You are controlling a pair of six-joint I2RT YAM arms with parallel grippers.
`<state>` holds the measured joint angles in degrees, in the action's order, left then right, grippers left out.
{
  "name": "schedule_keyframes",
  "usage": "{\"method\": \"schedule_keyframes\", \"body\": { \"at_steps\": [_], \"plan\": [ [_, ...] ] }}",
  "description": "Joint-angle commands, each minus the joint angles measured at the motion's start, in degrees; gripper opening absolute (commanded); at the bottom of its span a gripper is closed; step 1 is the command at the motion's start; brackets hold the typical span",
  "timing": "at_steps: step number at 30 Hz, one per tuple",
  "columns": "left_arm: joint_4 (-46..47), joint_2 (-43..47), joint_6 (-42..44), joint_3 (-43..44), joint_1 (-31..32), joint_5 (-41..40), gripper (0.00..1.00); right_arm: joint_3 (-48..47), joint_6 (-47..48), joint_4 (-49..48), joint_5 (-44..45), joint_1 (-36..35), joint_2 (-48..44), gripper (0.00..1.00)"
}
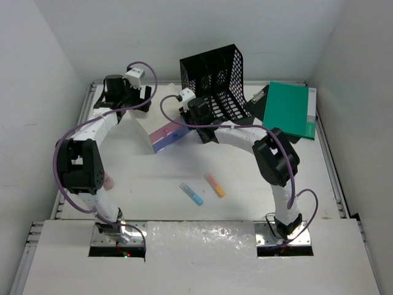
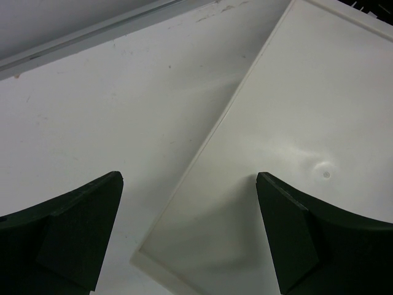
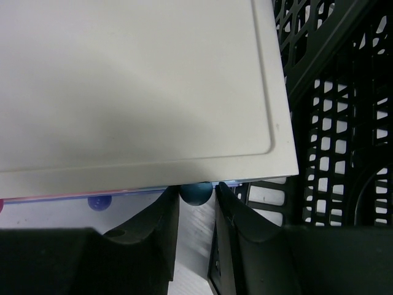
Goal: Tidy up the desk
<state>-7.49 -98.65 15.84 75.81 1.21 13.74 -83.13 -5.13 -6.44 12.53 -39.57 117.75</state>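
Right hand [image 3: 196,192] at box [image 3: 135,80] front, fingers narrow, flanking blue knob [image 3: 196,194]; cannot tell if clamped. Left hand [image 2: 189,178] wide apart, empty, above box corner. Surface [image 1: 159,178] under both arms carries box, rack [image 3: 331,123] beside. Step, likely: opening a drawer. Next: firm pinch, straight pull back.

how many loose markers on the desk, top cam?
2 clear: a blue marker and an orange marker, side by side mid desk. A pink object beside the left arm may be a third; mostly hidden.
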Motion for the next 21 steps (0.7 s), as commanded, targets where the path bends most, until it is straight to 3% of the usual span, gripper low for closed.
{"method": "schedule_keyframes", "body": {
  "at_steps": [1, 4, 5, 6, 15, 21],
  "plan": [
    [2.74, -0.05, 1.04, 1.01, 0.63, -0.38, 0.89, -2.82, 1.96, -4.46, 1.35, -0.24, -1.56, 0.29],
    [2.74, -0.22, 1.21, 1.01, 0.63, -0.38, 0.89, -3.44, 2.84, -4.46, 0.74, -0.33, -1.39, 0.21],
    [2.83, -0.23, 1.22, 1.01, 0.72, -0.38, 0.89, -3.35, 2.84, -4.55, 0.82, -0.24, -1.39, 0.06],
    [2.74, -0.23, 1.48, 1.01, 0.72, -0.38, 0.89, -3.26, 3.01, -4.55, 1.09, -0.24, -1.47, 0.00],
    [2.39, -0.14, 2.18, 1.62, 0.72, -2.31, 0.89, 6.21, 2.76, -6.83, 0.39, -0.33, -7.97, 0.00],
    [2.65, -0.40, 2.62, 1.80, 0.63, -3.63, 0.89, 22.80, 0.91, -8.16, -1.72, -0.68, -20.88, 0.00]
  ]
}}
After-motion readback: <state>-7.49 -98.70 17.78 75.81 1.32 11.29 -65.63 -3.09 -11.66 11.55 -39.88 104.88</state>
